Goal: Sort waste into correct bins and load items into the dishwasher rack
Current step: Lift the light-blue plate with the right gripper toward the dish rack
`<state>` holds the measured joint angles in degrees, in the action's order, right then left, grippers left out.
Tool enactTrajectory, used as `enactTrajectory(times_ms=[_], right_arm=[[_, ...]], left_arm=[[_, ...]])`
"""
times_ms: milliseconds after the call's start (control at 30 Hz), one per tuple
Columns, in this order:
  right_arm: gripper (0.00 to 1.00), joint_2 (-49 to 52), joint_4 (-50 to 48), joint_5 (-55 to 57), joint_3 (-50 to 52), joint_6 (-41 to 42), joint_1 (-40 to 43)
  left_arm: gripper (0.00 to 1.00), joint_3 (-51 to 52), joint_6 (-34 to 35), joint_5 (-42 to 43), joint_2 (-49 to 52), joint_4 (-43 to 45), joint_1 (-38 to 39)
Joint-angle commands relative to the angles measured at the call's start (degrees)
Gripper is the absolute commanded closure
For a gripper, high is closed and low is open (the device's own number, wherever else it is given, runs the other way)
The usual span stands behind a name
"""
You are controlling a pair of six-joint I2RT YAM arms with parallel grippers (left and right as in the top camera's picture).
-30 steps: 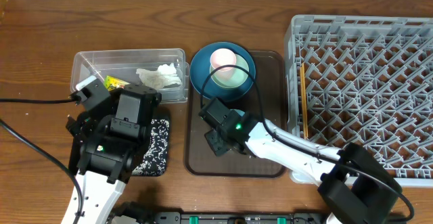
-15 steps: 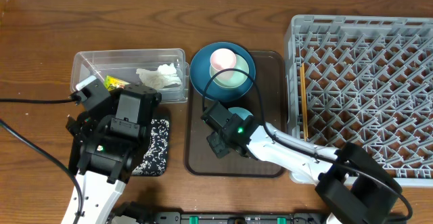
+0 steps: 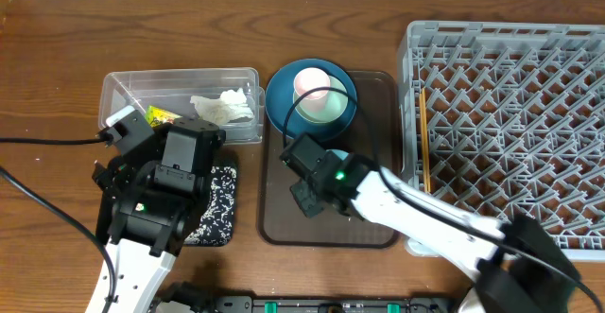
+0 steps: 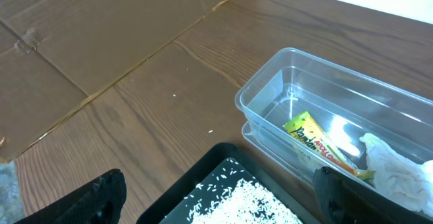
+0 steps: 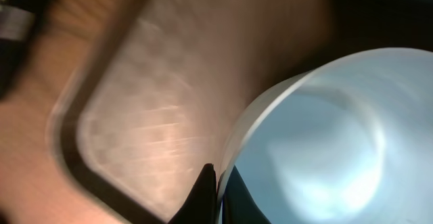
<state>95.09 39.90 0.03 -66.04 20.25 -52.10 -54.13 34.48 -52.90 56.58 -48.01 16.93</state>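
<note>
Even bright light from above in my overhead view, soft shadows, glare spot inside the clear tub (image 4: 338, 126), right wrist view smeared, pale bowl (image 5: 325, 136) washed out

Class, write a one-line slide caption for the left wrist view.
Clear tub holding a yellow snack wrapper and white tissue, beside a black tray of rice grains.

Most of pale blue-white bowl (image 3: 335, 154) hidden under right arm (image 3: 416, 209).

Brown tray (image 3: 379, 113) on wooden table (image 3: 57, 48)
</note>
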Motion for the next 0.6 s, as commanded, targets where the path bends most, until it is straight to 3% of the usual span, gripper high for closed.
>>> enactTrajectory(times_ms=[0,233,567], right_arm=[[0.99,-7.5,0.3,-0.3,-4.4,-2.0,0.5],[0.99,-20.9,-0.3,-2.6,-5.7,-7.6,11.6],[0.99,-25.8,-4.7,-33.5,-5.7,-15.0,42.3]], left_arm=[[0.09,-0.9,-0.3,-1.6,0.0,-0.2,-0.2],[0.09,-0.9,-0.3,-1.6,0.0,-0.2,-0.2],[0.09,-0.9,-0.3,-1.6,0.0,-0.2,-0.2]])
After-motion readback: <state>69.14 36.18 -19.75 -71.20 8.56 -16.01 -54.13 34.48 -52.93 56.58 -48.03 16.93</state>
